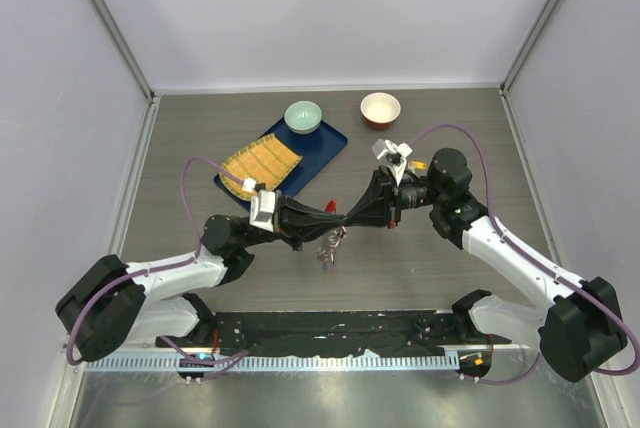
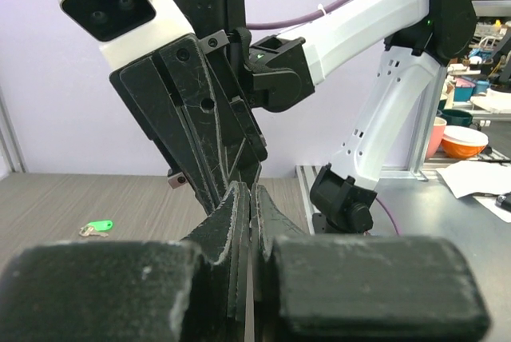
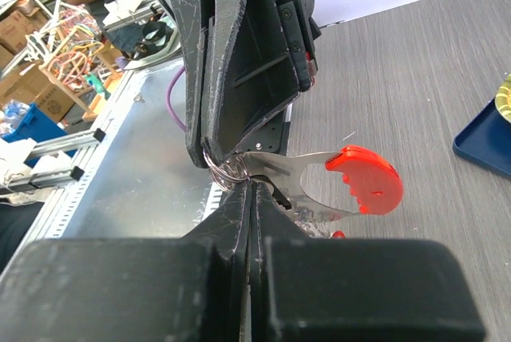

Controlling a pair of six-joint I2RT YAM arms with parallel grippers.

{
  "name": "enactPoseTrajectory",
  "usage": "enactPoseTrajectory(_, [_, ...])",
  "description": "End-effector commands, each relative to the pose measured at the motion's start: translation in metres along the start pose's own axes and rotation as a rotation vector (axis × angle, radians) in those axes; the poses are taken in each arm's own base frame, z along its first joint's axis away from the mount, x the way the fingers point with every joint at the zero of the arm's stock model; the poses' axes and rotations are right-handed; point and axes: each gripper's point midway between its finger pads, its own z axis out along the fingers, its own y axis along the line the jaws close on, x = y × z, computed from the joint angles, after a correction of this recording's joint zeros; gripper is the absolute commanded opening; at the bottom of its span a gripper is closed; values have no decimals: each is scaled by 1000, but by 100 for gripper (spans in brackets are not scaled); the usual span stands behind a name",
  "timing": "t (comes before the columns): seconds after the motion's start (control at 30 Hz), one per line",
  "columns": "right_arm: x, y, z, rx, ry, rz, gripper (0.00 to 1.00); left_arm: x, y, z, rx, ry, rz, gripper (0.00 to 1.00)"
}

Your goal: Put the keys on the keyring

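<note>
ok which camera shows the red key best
Right wrist view: the red key sits mid-frame, blade running to the ring at the left gripper tip. The top view shows only a red speck; the left wrist view hides it behind the left gripper.

keyring (image 3: pixel 222 169): bright silver metal, glossy
red tag (image 3: pixel 363 180): smooth plastic, slight sheen
left gripper (image 3: pixel 211 150): matt black plastic, scuffed
table (image 3: pixel 415 54): grey wood-grain, matt
</note>
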Motion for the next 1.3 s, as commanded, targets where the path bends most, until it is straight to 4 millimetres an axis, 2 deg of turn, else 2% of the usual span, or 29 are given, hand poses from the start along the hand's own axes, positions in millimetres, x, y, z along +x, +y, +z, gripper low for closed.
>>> enactPoseTrajectory(0.0, [-31,6,2,34,-56,-170,1,-22,-13,7,58,-110,76,7])
enactPoseTrajectory(0.07, [-30,3,2,54,-45,-173,1,-15,-11,4,41,-95,62,16])
enactPoseTrajectory(0.33, [-21,-8,-2,125,12,-188,1,1,3,-8,-71,-38,33,39])
enactPoseTrajectory(0.37, [-20,-10,-3,134,18,-185,1,-5,3,-8,-81,-45,50,45])
enactPoseTrajectory(0.4, [-15,-13,-4,148,32,-167,1,2,6,-11,-103,-10,31,47])
enactPoseTrajectory(0.47, [-15,-16,-5,162,46,-188,1,-9,9,-11,-136,-11,48,55])
enactPoseTrajectory(0.5, [-12,-19,-6,181,58,-176,1,3,15,-15,-171,50,27,57])
enactPoseTrajectory(0.57, [-8,-22,-8,199,80,-180,1,-2,24,-15,-230,73,33,67])
enactPoseTrajectory(0.6, [-5,-24,-9,211,93,-165,1,4,27,-22,-271,127,23,70])
enactPoseTrajectory(0.67, [-4,-28,-10,236,107,-179,1,-3,31,-24,-307,154,34,74])
enactPoseTrajectory(0.7, [-1,-29,-11,242,118,-171,1,5,34,-31,-347,211,14,75])
enactPoseTrajectory(0.77, [0,-32,-11,259,128,-174,1,2,38,-32,-370,255,23,77])
enactPoseTrajectory(0.8, [2,-34,-12,267,139,-172,1,16,38,-40,-391,329,-4,78])
enactPoseTrajectory(0.83, [3,-35,-12,275,146,-173,1,13,40,-40,-399,344,4,78])
enactPoseTrajectory(1.0, [13,-41,-10,291,184,-156,1,34,36,-48,-371,466,-15,79])
enactPoseTrajectory(1.1, [15,-41,-8,293,196,-155,1,45,33,-48,-322,500,9,73])
enactPoseTrajectory(1.17, [17,-42,-8,295,204,-159,1,52,34,-51,-315,517,17,64])
enactPoseTrajectory(1.23, [18,-41,-7,297,213,-162,1,54,33,-50,-291,518,40,63])
enactPoseTrajectory(1.27, [20,-42,-7,301,220,-158,1,53,32,-47,-272,504,49,58])
